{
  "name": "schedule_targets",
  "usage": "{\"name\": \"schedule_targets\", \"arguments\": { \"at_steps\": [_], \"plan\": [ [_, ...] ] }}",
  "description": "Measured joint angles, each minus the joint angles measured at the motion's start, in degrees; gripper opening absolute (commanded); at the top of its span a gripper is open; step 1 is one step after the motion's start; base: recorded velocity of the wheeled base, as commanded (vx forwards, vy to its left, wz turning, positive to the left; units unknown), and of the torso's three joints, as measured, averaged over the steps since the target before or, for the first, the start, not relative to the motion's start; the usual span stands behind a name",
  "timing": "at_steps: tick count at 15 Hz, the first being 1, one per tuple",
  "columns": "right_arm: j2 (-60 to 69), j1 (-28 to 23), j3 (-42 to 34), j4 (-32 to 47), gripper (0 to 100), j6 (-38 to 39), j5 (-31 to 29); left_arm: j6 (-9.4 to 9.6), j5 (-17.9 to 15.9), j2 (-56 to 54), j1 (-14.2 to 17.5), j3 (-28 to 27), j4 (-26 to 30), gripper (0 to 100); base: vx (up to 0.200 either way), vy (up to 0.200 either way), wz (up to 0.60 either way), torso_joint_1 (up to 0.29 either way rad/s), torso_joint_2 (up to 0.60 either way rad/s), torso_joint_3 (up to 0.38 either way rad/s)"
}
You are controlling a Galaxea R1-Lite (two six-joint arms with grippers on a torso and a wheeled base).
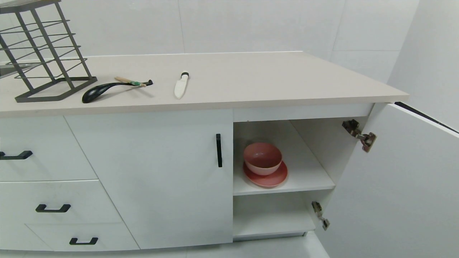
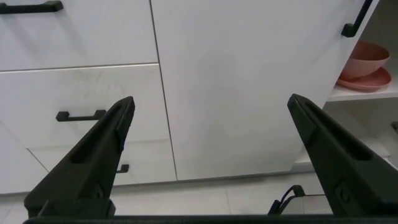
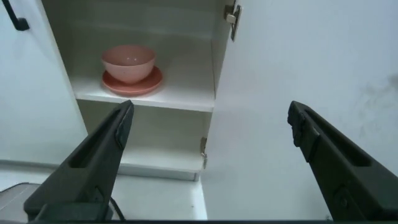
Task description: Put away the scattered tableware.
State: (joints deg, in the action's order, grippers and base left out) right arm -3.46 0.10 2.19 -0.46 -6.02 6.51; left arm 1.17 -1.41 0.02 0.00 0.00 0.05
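Note:
A pink bowl [image 1: 262, 157] sits on a red plate [image 1: 267, 177] on the upper shelf of the open cabinet; both also appear as bowl [image 3: 129, 62] and plate [image 3: 132, 84], and bowl [image 2: 365, 59]. On the countertop lie a black ladle [image 1: 104, 89], a wooden-handled brush [image 1: 129, 82] resting across it, and a white knife [image 1: 181, 86]. My left gripper [image 2: 210, 118] is open, low in front of the closed cabinet door. My right gripper [image 3: 208, 127] is open, facing the open cabinet and its door.
A black wire rack [image 1: 43, 50] stands at the counter's left end. The cabinet's right door [image 1: 398, 179] is swung open toward me. Drawers with black handles [image 1: 53, 208] fill the left side. The lower shelf [image 1: 269, 216] is bare.

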Motion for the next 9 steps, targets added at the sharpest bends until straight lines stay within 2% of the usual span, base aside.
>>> {"name": "schedule_targets", "arguments": {
  "at_steps": [3, 9],
  "plan": [
    [1.9, -0.2, -1.8, 0.1, 100, 3.5, -1.5, -0.02, 0.0, 0.0, 0.0, 0.0, 0.0, 100, 0.0, 0.0, 0.0, 0.0, 0.0, 0.0],
    [2.7, -0.2, -2.1, 0.3, 100, 6.2, -3.6, 0.02, 0.0, 0.0, 0.0, 0.0, 0.0, 100, -0.2, 0.0, 0.0, 0.003, 0.0, 0.002]
  ]
}}
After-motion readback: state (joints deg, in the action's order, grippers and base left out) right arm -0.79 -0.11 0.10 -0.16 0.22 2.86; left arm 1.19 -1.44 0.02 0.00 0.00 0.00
